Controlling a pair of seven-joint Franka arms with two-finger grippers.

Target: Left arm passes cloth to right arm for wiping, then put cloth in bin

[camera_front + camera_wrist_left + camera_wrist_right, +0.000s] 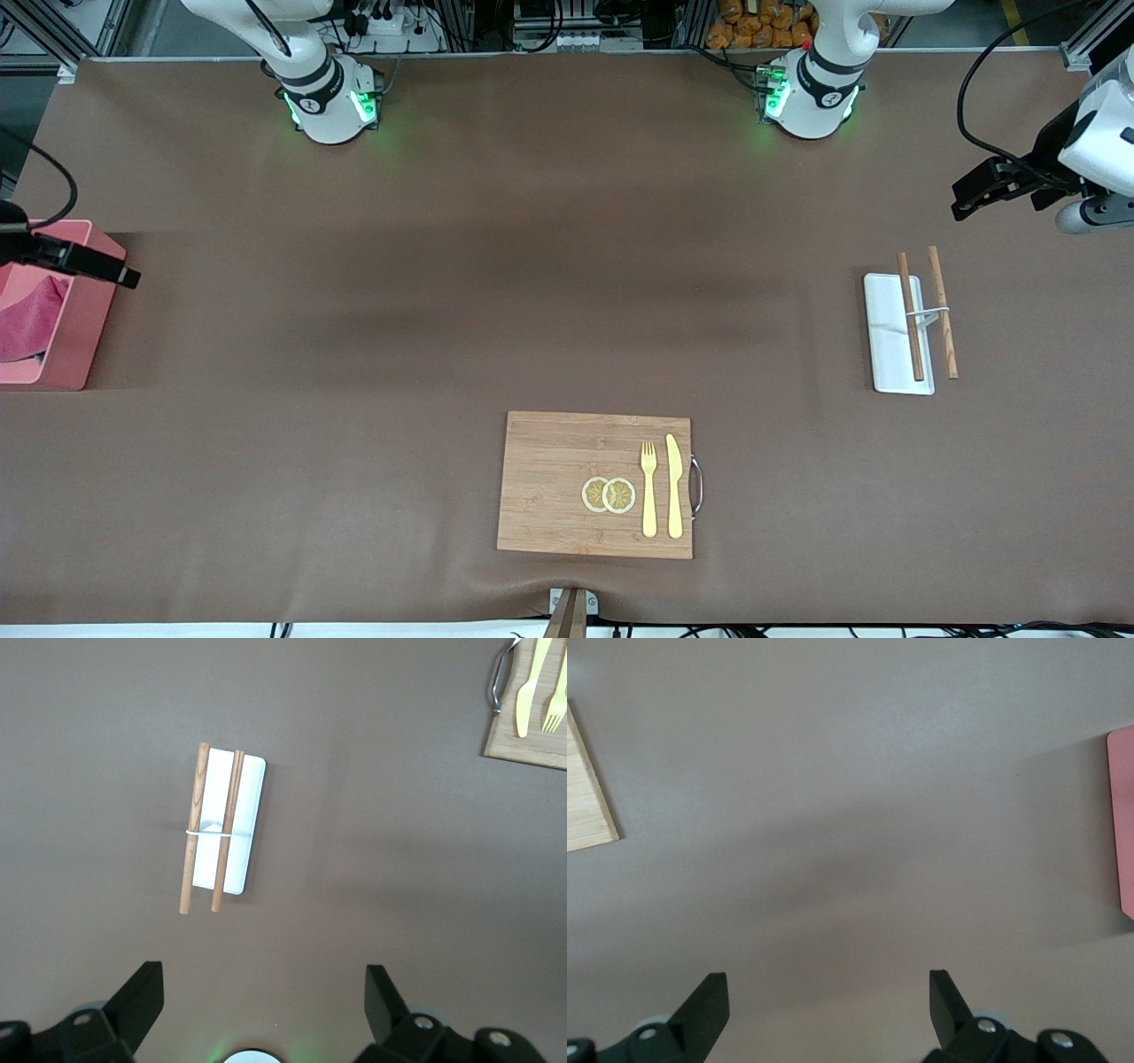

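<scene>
The magenta-pink cloth (31, 321) lies inside the salmon-pink bin (75, 341) at the right arm's end of the table. A corner of the bin also shows in the right wrist view (1123, 819). My right gripper (106, 268) is open and empty, up in the air over the bin's edge; in its wrist view (828, 992) it looks down on bare table. My left gripper (979, 193) is open and empty, held high over the left arm's end of the table; its wrist view (263, 992) shows a white stand and a corner of a cutting board.
A white stand with two raised wooden bars (926, 312) lies at the left arm's end, also in the left wrist view (232, 824). A wooden cutting board (554, 483) near the front camera carries two lemon slices (609, 494), a fork (648, 487) and a knife (674, 486).
</scene>
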